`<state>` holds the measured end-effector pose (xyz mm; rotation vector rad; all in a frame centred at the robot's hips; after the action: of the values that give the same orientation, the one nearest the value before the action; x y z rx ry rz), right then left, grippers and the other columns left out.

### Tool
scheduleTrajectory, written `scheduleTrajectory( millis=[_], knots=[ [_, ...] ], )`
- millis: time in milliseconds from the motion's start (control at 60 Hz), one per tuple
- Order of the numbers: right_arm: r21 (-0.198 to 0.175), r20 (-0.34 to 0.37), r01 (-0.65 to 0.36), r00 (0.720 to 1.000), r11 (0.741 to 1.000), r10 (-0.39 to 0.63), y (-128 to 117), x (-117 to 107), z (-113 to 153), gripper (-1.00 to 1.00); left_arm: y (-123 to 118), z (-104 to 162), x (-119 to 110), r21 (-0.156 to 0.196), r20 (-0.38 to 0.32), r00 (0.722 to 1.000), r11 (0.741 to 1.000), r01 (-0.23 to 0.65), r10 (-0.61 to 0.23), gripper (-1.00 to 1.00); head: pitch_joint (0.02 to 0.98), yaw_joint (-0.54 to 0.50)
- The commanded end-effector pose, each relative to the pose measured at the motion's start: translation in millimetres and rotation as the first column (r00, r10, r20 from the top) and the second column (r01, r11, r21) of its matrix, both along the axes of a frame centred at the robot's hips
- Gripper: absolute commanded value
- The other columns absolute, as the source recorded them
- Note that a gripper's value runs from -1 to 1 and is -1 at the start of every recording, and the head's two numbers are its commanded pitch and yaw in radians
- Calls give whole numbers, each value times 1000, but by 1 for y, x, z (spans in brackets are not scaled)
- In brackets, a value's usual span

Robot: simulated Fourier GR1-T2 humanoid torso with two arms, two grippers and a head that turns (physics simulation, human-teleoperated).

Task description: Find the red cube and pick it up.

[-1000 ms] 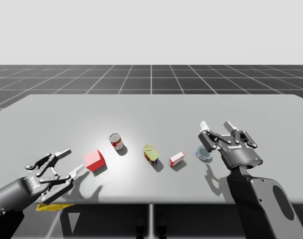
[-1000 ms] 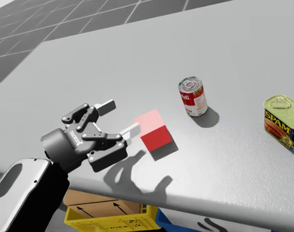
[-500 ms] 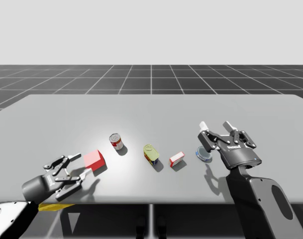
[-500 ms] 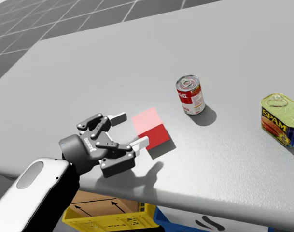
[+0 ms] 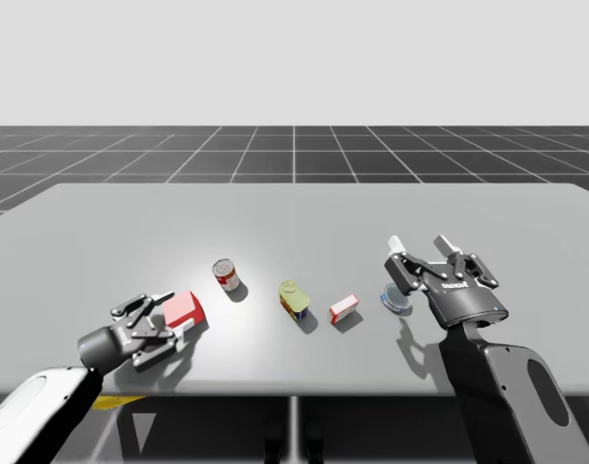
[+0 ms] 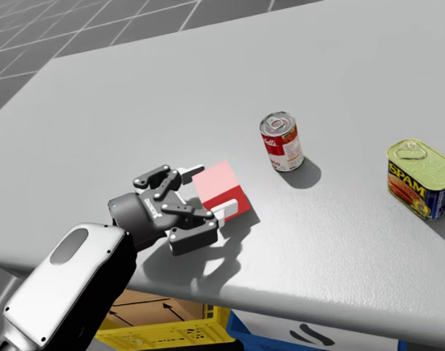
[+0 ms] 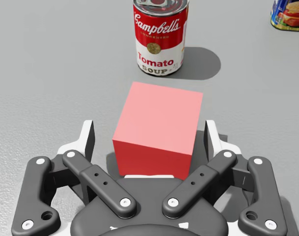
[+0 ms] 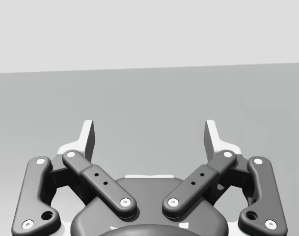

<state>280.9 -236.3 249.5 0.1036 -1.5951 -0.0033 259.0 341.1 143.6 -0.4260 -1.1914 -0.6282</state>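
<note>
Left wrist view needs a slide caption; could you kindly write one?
Open left pincer straddles the red cube on the grey table, a red-and-white can standing beyond it.

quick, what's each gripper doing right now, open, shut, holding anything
Left gripper: open, with the red cube between its fingers but not gripped.
Right gripper: open, holding nothing.

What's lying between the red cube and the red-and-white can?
Nothing: in the head view, only bare grey table separates the red cube from the red-and-white can.
</note>
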Motion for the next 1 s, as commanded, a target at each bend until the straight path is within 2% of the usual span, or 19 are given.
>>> scheduleTrajectory(
  millis=[17, 50, 67, 83, 100, 133, 167, 333, 683, 900, 933, 1000],
  knots=[
    [0, 1, 1, 1000, 1000, -1, 0, 0, 0, -1000, -4, -7, 2, 9, -14, 1000, 1000, 14, -14, -1000, 873, 439],
    [1, 3, 0, 1000, 1000, 0, -1, 0, 0, -1000, -4, -9, 1, 14, -19, 1000, 1000, 21, -20, -1000, 872, 438],
    [2, 3, 0, 1000, 1000, 0, -1, 0, 0, -1000, -4, -11, 1, 18, -22, 1000, 1000, 21, -21, -871, 871, 439],
    [2, 2, 0, 1000, 1000, 0, -1, 0, 0, -1000, -4, -12, 1, 22, -22, 1000, 1000, 20, -20, -871, 870, 439],
    [2, 2, 0, 1000, 1000, 0, -1, 0, 0, -1000, -4, -12, 1, 25, -19, 1000, 1000, 19, -18, -690, 869, 439],
    [1, 2, 0, 1000, 1000, 0, -1, 0, 0, -1000, -4, -14, 0, 26, -25, 999, 999, 26, -25, 695, 867, 440],
    [2, 3, 0, 1000, 1000, 0, -1, 0, 0, -1000, -4, -15, -1, 34, -25, 999, 999, 26, -25, 940, 865, 440],
    [2, 1, 3, 1000, 1000, -3, -1, 0, 0, -1000, -6, -19, -5, 68, -23, 998, 996, 60, -59, 1000, 816, 440],
    [1, 2, 8, 1000, 1000, -8, -3, 2, 0, -1000, -10, -23, -8, 103, -22, 997, 991, 80, -78, 1000, 521, 467],
    [5, 5, 11, 1000, 1000, -11, -5, 2, 1, -1000, -11, -24, -8, 113, -19, 997, 990, 81, -79, 1000, 464, 472],
    [7, 5, 10, 1000, 1000, -10, -5, 2, 1, -1000, -12, -23, -7, 128, 4, 999, 990, 53, -54, 1000, 463, 472],
    [8, 2, 8, 1000, 1000, -8, -6, 2, 0, -1000, -13, -15, -5, 121, 39, 999, 992, 22, -27, 1000, 463, 472]
  ],
)
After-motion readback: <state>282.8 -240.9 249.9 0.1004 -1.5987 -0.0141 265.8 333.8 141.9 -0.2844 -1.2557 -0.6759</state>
